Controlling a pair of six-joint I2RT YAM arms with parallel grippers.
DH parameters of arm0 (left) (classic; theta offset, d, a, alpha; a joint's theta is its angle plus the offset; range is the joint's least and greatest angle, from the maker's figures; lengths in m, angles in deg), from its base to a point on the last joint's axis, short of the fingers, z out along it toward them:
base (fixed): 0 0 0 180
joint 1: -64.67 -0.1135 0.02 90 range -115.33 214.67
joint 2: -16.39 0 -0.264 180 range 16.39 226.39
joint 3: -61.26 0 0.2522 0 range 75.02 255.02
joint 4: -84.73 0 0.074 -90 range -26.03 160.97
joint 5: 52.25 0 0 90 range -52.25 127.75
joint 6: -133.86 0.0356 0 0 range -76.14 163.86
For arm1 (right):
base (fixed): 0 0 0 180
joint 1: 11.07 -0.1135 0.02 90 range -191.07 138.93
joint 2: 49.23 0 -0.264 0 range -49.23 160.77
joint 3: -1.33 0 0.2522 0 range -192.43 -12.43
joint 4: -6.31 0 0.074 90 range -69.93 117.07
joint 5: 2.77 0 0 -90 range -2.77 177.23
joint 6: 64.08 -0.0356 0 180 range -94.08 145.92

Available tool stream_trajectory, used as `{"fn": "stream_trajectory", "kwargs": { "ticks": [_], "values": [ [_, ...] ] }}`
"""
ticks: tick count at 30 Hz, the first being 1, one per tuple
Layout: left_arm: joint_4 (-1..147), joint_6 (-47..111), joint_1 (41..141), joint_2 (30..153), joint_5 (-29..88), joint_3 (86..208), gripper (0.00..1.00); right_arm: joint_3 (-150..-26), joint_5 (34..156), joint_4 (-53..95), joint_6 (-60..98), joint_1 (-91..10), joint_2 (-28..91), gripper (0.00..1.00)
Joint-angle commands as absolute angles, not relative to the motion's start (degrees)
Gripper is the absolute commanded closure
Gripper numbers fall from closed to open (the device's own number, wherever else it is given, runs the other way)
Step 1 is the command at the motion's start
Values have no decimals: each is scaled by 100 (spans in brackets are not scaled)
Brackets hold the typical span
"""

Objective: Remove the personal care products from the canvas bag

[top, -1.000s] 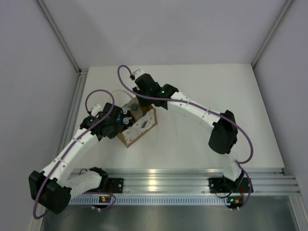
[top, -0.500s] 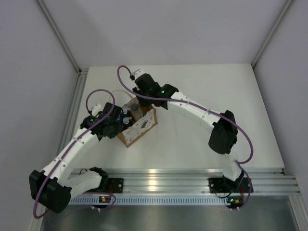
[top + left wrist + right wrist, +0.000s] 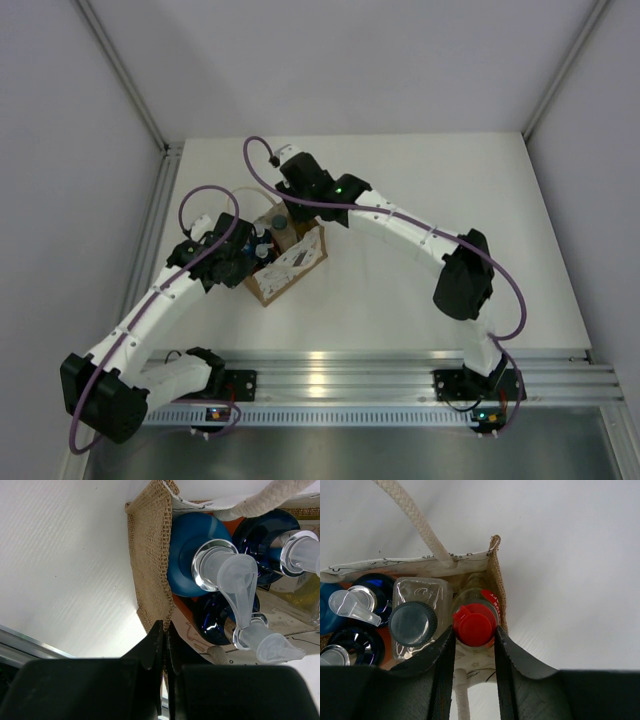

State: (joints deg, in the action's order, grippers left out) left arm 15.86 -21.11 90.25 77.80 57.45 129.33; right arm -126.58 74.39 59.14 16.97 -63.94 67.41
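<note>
The canvas bag (image 3: 291, 264) stands left of the table's middle. My left gripper (image 3: 165, 626) is shut on the woven rim of the bag (image 3: 150, 570). Beside it inside are blue bottles with clear pump spouts (image 3: 235, 575). My right gripper (image 3: 474, 629) is shut on the red cap of the yellow bottle (image 3: 472, 622), which stands in the bag's corner (image 3: 496, 575). Next to it is the pale bottle with a dark cap (image 3: 413, 624). Blue bottles (image 3: 370, 597) show further left.
The bag's white rope handle (image 3: 415, 520) arches over the opening above the bottles. The white table (image 3: 430, 200) is bounded by grey walls, with a metal rail (image 3: 380, 375) along the near edge where both arm bases sit.
</note>
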Motion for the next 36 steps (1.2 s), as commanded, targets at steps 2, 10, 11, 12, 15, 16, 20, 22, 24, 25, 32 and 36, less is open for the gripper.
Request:
{"fn": "stream_trajectory", "kwargs": {
  "ticks": [2,10,11,12,15,16,20,22,24,25,32,36],
  "values": [
    [1542,-2083,9015,7835,5620,12855,100,-13126,7422,5663,1784,-6513,6107,100],
    [1542,-2100,9015,7862,5611,12820,100,-13143,7370,5681,1880,-6513,5818,100],
    [1551,-2091,9015,7862,5612,12820,100,-13152,7352,5681,1889,-6513,5791,100],
    [1543,-2100,9015,7862,5612,12820,100,-13152,7343,5681,1889,-6521,5765,100],
    [1543,-2109,9015,7879,5612,12820,100,-13213,7343,5681,1916,-6513,5703,100],
    [1542,-2100,9015,7888,5612,12820,100,-13257,7352,5681,1916,-6513,5668,100],
    [1551,-2109,9015,7888,5612,12820,100,-13336,7343,5681,1933,-6513,5562,100],
    [1551,-2109,9015,7906,5612,12820,100,-13398,7335,5681,1933,-6513,5492,100],
    [1543,-2109,9015,7906,5612,12811,100,-13459,7352,5690,1933,-6521,5448,100],
    [1551,-2117,9015,7906,5612,12811,100,-13529,7352,5672,1942,-6513,5404,100],
    [1551,-2118,9007,7932,5629,12819,100,-13776,7229,5681,2030,-6513,5158,100],
    [1551,-2126,9007,7958,5620,12820,100,-13899,7133,5681,2030,-6513,5026,100]
  ]
}}
